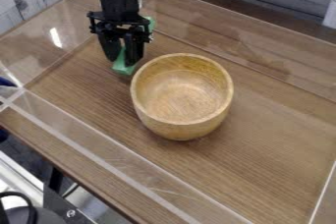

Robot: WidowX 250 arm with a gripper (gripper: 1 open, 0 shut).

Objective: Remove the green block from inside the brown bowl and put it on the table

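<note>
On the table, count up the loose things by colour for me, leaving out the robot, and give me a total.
Green: 1, the block
Light tan: 1, the bowl
Total: 2 loose things on or just above the table

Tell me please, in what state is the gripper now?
Gripper: fingers on either side of the green block, beside the bowl; whether it grips the block or is open cannot be told.
</note>
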